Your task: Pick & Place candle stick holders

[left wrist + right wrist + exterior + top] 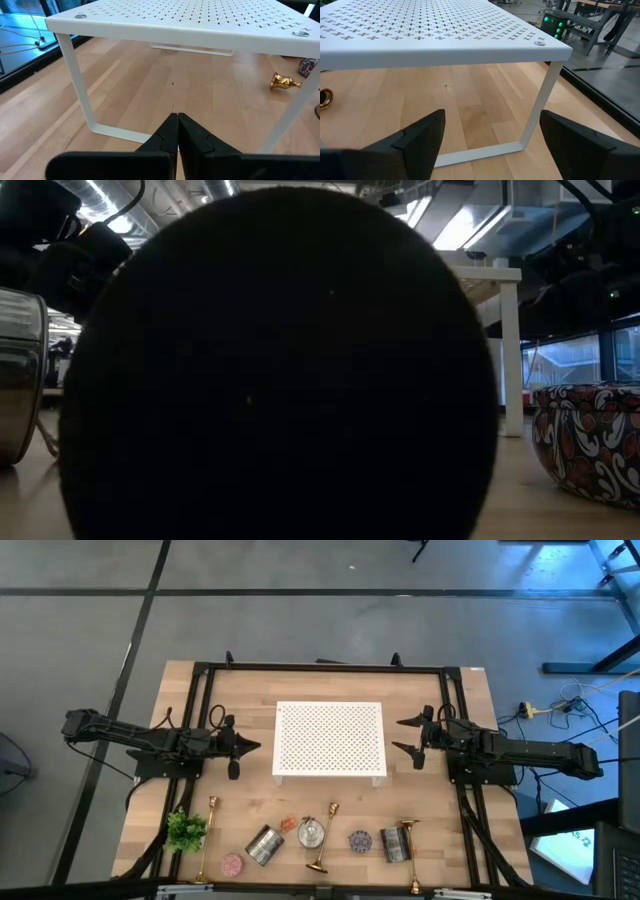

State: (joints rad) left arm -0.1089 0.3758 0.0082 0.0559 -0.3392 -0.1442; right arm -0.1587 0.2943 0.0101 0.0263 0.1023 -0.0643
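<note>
The left gripper (pixel 252 747) is clenched on nothing and the right gripper (pixel 404 736) is spread empty beside the white perforated rack (pixel 329 741), while the candle stick holders (pixel 325 837) lie along the desk (pixel 478 720) front edge, where a slim stem could be rolled away or a tin (pixel 264 845) clipped.

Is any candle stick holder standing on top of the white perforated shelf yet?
No. In the high view the white perforated shelf has a bare top, and the candle stick holders are all on the table's near edge.

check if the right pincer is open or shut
Open. The right pincer shows its two dark fingers set wide apart, nothing between them, facing the white perforated metal shelf.
</note>
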